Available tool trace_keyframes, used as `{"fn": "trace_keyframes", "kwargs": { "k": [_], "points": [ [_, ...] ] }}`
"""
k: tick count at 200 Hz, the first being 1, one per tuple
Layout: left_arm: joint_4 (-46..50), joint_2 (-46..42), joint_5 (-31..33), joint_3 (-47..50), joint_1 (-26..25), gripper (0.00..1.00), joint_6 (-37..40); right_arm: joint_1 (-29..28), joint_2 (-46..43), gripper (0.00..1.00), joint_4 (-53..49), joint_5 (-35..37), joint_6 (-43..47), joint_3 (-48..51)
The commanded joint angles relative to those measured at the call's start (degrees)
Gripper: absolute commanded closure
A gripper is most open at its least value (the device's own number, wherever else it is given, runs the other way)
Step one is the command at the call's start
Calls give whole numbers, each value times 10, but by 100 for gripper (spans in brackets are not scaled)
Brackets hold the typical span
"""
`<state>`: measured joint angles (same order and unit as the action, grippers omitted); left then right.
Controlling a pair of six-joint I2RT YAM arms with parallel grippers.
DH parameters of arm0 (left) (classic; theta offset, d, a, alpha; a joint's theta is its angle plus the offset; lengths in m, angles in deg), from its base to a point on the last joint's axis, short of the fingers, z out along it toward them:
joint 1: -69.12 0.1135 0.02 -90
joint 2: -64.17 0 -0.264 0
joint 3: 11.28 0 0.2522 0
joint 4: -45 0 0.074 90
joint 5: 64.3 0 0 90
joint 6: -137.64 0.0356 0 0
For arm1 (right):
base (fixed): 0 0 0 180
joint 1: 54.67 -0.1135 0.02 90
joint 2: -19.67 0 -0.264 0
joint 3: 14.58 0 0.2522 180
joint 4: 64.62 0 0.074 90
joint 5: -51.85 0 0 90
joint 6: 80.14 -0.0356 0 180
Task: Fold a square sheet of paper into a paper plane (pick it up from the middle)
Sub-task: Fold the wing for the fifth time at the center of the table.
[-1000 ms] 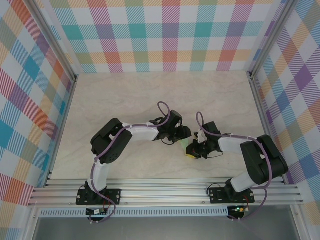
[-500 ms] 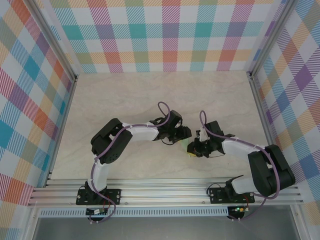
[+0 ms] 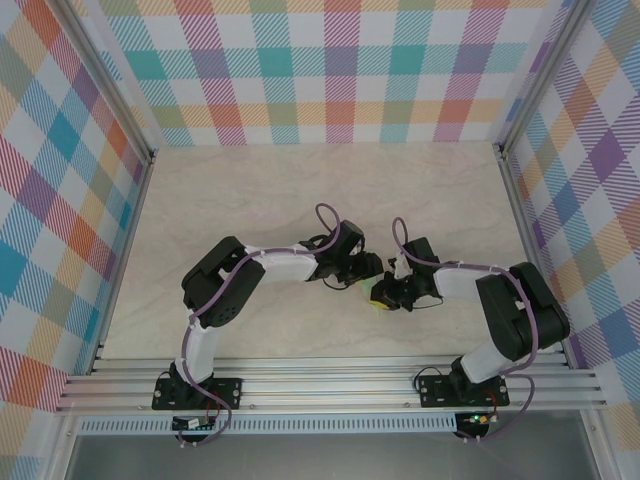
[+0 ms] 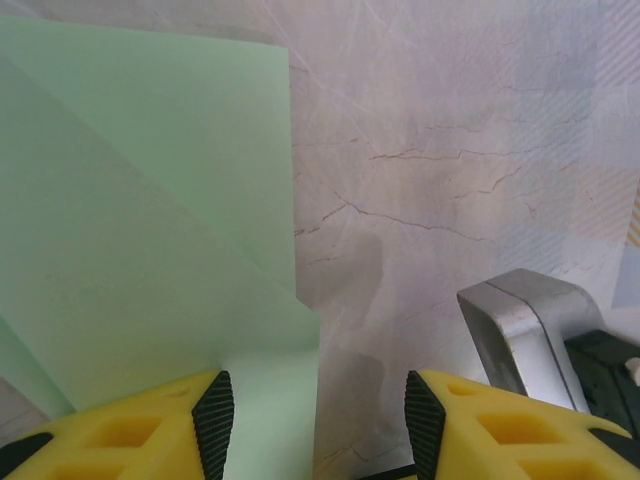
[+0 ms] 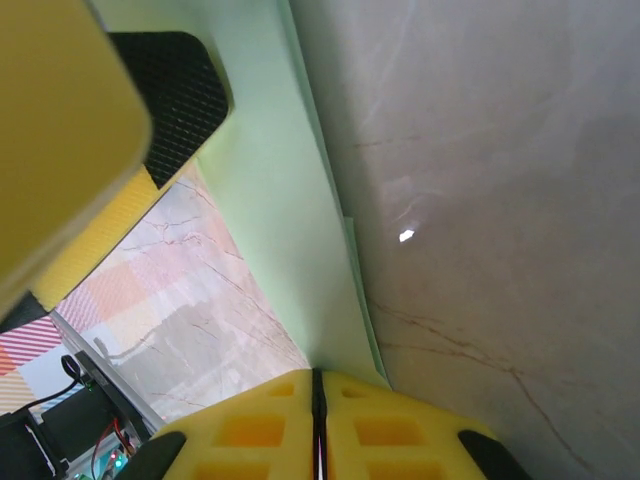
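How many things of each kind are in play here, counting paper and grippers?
Paper: 1, the mint-green sheet, partly folded
Grippers: 2, the left gripper and the right gripper
Total: 3

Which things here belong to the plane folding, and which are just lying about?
In the job:
green paper, partly folded
right gripper, shut on the paper's edge
left gripper, open over the paper

Just there:
table
checked walls
metal rail
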<state>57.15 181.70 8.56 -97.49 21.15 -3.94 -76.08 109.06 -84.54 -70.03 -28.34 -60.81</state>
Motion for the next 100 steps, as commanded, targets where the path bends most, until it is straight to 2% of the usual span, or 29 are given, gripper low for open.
{"fn": "trace_keyframes", "kwargs": {
  "k": [1,43,100],
  "points": [
    [16,1,-4,-17,9,47,6,-6,30,91,-24,50,5,28],
    [22,-18,-11,-31,16,45,33,-6,37,92,-25,54,9,29],
    [16,13,-14,-17,33,45,54,-6,31,93,-32,52,16,29]
  ]
}}
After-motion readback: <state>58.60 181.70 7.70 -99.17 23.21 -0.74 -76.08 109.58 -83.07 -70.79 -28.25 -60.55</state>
